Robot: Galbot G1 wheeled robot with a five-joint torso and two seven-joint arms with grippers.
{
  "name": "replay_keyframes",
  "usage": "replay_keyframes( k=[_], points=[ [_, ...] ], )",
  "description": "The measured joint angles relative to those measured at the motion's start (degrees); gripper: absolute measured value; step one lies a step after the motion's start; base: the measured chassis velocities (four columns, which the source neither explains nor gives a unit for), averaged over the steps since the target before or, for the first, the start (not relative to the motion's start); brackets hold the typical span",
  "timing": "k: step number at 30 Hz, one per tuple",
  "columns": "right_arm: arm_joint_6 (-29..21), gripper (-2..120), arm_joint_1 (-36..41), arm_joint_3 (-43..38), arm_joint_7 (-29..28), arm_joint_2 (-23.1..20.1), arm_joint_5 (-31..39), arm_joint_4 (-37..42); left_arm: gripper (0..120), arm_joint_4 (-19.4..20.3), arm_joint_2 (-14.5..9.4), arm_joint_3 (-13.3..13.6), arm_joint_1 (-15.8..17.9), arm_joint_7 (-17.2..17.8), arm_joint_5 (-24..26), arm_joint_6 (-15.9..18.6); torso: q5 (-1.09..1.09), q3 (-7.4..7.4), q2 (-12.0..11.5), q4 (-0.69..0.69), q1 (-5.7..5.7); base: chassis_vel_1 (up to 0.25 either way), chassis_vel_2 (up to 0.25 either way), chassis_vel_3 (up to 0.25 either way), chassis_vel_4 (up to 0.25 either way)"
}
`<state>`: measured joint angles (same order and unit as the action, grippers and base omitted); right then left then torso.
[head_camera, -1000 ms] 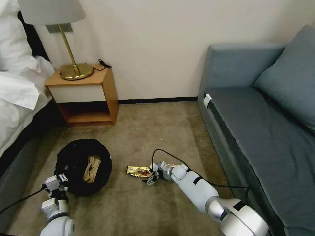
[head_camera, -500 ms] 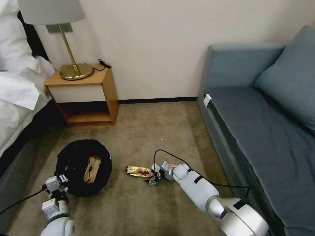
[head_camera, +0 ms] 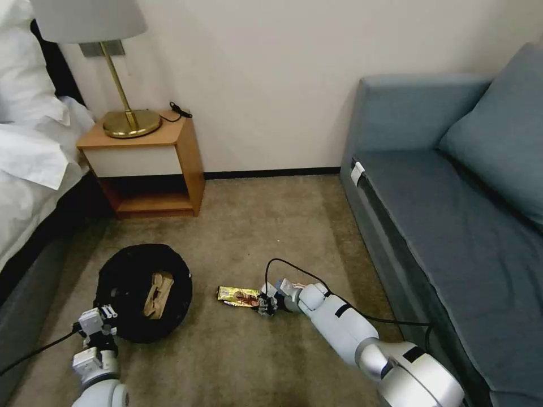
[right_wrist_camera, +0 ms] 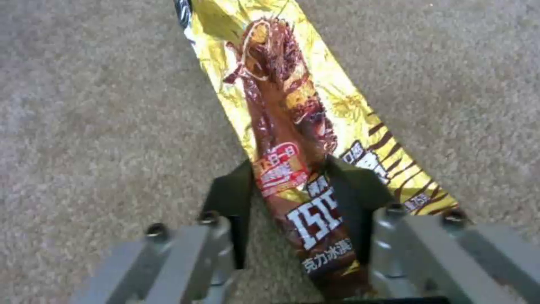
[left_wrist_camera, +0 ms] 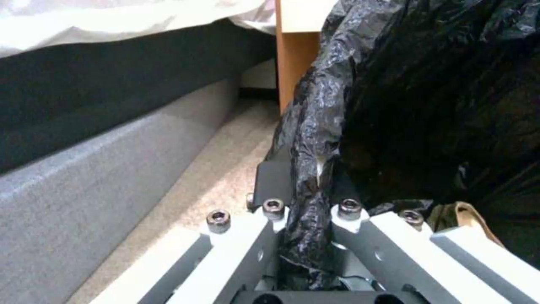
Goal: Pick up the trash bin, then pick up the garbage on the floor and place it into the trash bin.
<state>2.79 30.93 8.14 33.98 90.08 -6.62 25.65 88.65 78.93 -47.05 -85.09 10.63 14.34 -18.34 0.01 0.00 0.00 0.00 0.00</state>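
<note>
The right gripper (right_wrist_camera: 290,198) straddles one end of the gold-brown snack wrapper (right_wrist_camera: 292,126), fingers pinching in but seemingly not fully clamped. The thin foil lies flat mid-carpet (head_camera: 243,350), so it could slip free when lifted. Farther left, the left gripper (left_wrist_camera: 306,202) is clenched on the trash bin (head_camera: 141,291) rim; crumpled tan paper (head_camera: 155,294) lies inside.

Pretty clearly a hotel-style bedroom. There's a bed (head_camera: 28,164) with white sheets, a wooden nightstand (head_camera: 148,164) with a brass lamp (head_camera: 121,85), a blue-grey sofa (head_camera: 452,186), and beige carpet (head_camera: 260,226).
</note>
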Motion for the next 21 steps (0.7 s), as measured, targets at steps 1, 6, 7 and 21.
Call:
replay_keyframes(
  k=[1,6,7,21],
  points=[
    [0.0,32,0.0,0.0,0.0,0.0,0.0,0.0,3,0.0,0.0,0.0,0.0,0.0,0.0,0.0,0.00,0.00,0.0,0.00,0.00,0.000,0.000,0.000,0.000],
    [0.2,14,0.1,-0.1,0.1,0.0,-0.2,0.0,3,-0.1,0.0,0.0,0.0,0.0,0.0,-0.2,-0.01,0.00,0.0,0.00,0.00,0.000,0.000,0.000,0.000],
    [0.2,9,0.1,-0.1,0.1,0.1,-0.2,-0.1,3,-0.1,0.0,-0.1,0.0,0.0,0.0,-0.2,-0.01,0.00,0.0,0.00,0.00,0.000,0.000,0.000,0.000],
    [1.8,0,1.2,-1.4,1.3,-0.7,-0.5,1.1,3,-0.7,-0.1,-0.2,-0.2,0.1,0.2,-0.7,-0.01,0.00,0.0,0.00,0.00,0.000,0.000,0.000,0.000]
  ],
)
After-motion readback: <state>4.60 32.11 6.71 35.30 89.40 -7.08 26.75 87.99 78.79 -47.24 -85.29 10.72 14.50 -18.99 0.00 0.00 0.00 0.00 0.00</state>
